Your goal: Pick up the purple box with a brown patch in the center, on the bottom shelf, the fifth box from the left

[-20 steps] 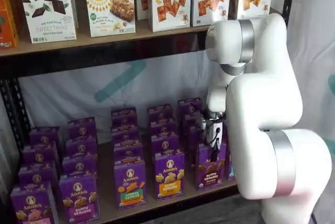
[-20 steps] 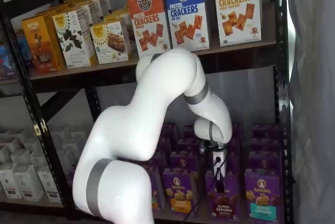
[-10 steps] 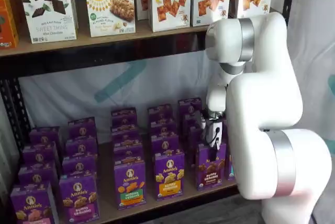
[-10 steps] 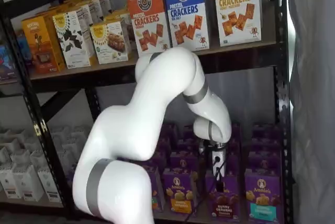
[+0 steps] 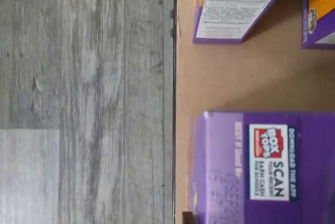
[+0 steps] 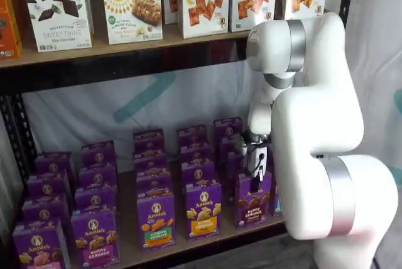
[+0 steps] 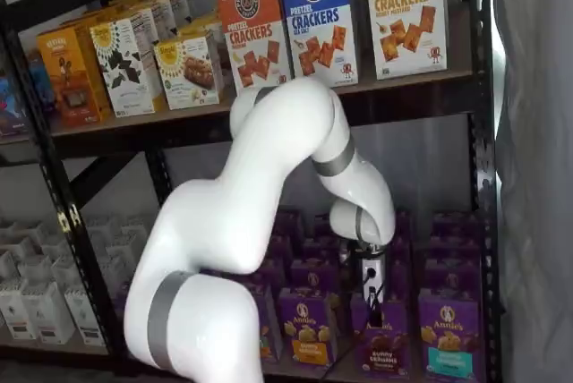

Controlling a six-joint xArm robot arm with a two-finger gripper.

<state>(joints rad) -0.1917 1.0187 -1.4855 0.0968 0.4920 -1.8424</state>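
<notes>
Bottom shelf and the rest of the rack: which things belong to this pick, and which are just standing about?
Job:
small purple carton with brown cookies
light wooden bottom shelf
white gripper

Standing about:
purple carton with orange-yellow band
tall cracker boxes

purple box (image 6: 253, 201): purple (brown cookies, yellow text) | bottom shelf (image 5: 246, 77): tan

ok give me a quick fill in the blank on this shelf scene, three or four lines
1. The white arm's claw hangs right over a small purple carton picturing dark ____ cookies.
2. That carton stands on the light wooden ____ shelf.
3. The neighbouring purple carton toward the shelf's middle has an orange-____ band.
4. The tall boxes on the upper wooden board include several labelled ____.

Missing words: brown; bottom; yellow; crackers
</notes>
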